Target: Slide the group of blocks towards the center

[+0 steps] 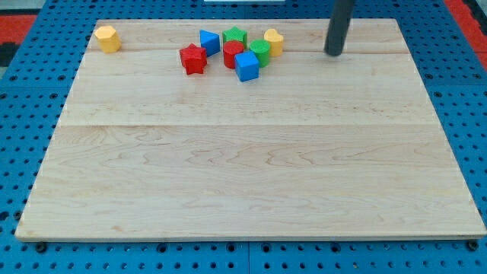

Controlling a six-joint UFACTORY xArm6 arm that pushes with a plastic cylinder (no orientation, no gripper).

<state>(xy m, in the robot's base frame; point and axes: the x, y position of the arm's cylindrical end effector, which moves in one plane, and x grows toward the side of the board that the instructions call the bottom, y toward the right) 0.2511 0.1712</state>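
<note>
A tight group of blocks sits near the view's top, left of centre: a red star (193, 58), a blue triangle-like block (208, 41), a green star (234, 36), a red cylinder (233, 54), a blue cube (246, 66), a green cylinder (260, 52) and a yellow block (274, 41). A lone yellow hexagon-like block (108, 38) lies at the top left corner. My tip (333, 53) rests on the board to the right of the group, a gap away from the yellow block.
The wooden board (251, 167) lies on a blue perforated table (23, 99). The rod reaches up out of the view's top.
</note>
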